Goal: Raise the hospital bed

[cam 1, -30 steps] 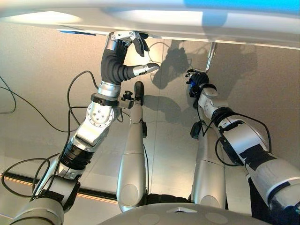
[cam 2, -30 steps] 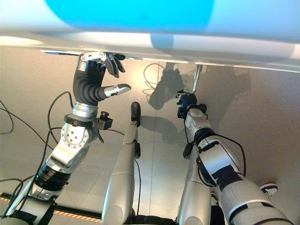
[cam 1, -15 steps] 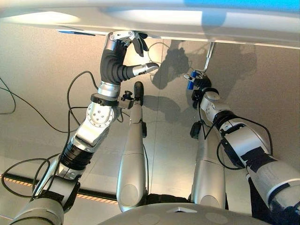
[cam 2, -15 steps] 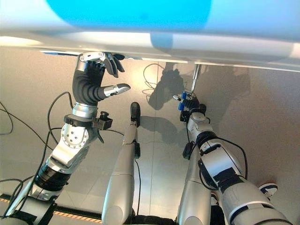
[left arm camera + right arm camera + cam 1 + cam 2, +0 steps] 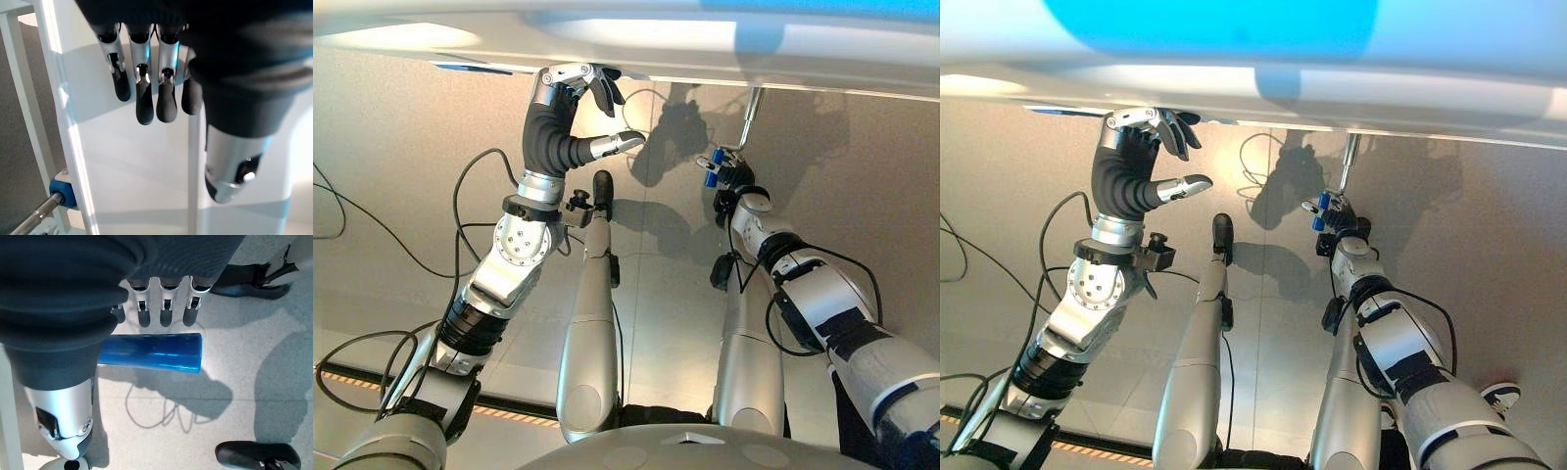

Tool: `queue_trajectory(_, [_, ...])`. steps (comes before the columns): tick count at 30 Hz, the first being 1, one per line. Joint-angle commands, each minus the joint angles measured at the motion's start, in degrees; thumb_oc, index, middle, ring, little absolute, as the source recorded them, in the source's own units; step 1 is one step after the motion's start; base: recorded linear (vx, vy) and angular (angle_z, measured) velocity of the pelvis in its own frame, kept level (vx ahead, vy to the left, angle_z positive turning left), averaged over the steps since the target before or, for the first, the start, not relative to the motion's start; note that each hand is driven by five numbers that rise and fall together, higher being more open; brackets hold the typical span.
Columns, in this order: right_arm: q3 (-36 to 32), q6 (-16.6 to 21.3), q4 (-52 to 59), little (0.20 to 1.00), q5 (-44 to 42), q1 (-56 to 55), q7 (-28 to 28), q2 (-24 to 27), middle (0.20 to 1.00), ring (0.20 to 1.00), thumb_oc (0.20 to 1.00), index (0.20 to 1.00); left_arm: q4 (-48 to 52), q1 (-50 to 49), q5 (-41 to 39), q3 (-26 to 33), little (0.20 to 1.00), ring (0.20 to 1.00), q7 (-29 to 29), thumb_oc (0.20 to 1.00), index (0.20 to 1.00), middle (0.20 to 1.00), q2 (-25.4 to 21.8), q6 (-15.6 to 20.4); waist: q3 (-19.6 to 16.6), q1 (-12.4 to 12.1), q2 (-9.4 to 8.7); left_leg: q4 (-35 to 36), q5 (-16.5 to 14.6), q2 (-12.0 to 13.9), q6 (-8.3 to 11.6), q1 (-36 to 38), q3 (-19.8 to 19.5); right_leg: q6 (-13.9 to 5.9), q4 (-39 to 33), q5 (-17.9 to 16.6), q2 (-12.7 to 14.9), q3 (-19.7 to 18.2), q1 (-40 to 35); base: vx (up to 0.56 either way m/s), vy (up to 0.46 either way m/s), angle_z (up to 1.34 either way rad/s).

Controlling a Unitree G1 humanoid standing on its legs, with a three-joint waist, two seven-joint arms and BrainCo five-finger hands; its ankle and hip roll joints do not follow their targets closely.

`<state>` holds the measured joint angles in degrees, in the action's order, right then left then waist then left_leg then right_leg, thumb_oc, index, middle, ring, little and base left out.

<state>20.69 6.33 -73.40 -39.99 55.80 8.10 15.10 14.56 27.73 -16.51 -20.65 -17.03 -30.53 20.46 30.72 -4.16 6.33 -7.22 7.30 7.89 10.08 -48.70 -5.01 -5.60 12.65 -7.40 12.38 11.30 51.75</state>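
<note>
Right hand (image 5: pixel 73 308) fingers straight over the blue crank handle (image 5: pixel 151 352), not clamped; head views hide that gap. Left hand (image 5: pixel 570 93) relaxed in front of the bed's white end panel. Right hand has barely moved since a second ago

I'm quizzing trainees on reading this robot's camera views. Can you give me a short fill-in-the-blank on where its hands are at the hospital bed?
1. The crank handle by the right hand is coloured ____.
2. The left hand is in front of the white end ____ of the bed.
3. The right hand's fingers hang straight, so it is ____.

Missing words: blue; panel; open
</note>
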Motion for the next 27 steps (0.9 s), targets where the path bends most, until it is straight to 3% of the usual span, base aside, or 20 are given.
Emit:
queue_trajectory(1, [0.65,-0.04,0.03,1.0,0.85,-1.01,0.27,-2.32,1.0,1.0,1.0,1.0,10.49,0.93,1.32,4.18,1.0,1.0,-0.7,1.0,1.0,1.0,-2.12,3.7,-0.93,-1.34,-0.75,-2.74,-2.33,-2.44,-3.66,-1.17,2.54,-4.19,-0.85,1.93,0.98,-3.06,-2.42,0.0,0.0,0.0])
queue_trajectory(19, [0.66,0.07,0.76,1.0,0.79,-2.15,-0.05,-2.85,1.0,1.0,1.0,1.0,11.4,0.24,0.91,4.6,1.0,1.0,-0.33,1.0,1.0,1.0,-2.06,3.45,-0.93,-1.51,-0.55,-3.33,-2.77,-2.85,-3.89,-1.29,2.57,-4.22,-1.05,1.83,1.29,-3.06,-2.91,0.0,0.0,0.0])
queue_trajectory(20, [0.67,0.07,0.77,0.953,0.79,-2.16,-0.05,-2.85,0.953,0.953,0.953,0.953,11.4,0.23,0.91,4.6,1.0,1.0,-0.32,1.0,1.0,1.0,-2.06,3.45,-0.93,-1.51,-0.55,-3.32,-2.77,-2.85,-3.89,-1.29,2.57,-4.22,-1.06,1.82,1.29,-3.05,-2.92,0.0,0.0,0.0])
queue_trajectory(21, [0.85,0.25,1.05,0.498,0.95,-2.1,-0.03,-2.83,0.498,0.498,0.498,0.498,11.38,0.06,0.87,4.54,1.0,1.0,-0.25,1.0,1.0,1.0,-1.99,3.57,-0.93,-1.5,-0.59,-3.39,-2.78,-2.84,-3.87,-1.3,2.54,-4.23,-1.03,1.82,1.33,-3.06,-2.97,0.0,0.0,0.0])
queue_trajectory(23, [1.08,0.44,1.77,0.2,0.89,-2.0,-0.16,-2.89,0.2,0.2,0.2,0.2,11.44,0.06,0.97,4.52,1.0,1.0,-0.28,1.0,1.0,1.0,-2.07,3.54,-0.93,-1.44,-0.57,-3.43,-2.8,-2.83,-3.9,-1.37,2.56,-4.22,-0.97,1.86,1.36,-3.1,-2.91,0.0,0.0,0.0])
queue_trajectory(27, [1.31,0.76,2.56,0.2,0.46,-1.95,-0.42,-2.78,0.2,0.2,0.2,0.2,11.68,-0.19,1.0,4.88,1.0,1.0,-0.29,1.0,1.0,1.0,-2.1,3.7,-0.93,-1.44,-0.68,-3.35,-2.81,-2.84,-3.91,-1.4,2.59,-4.23,-1.04,1.81,1.35,-3.11,-2.88,0.0,0.0,0.0])
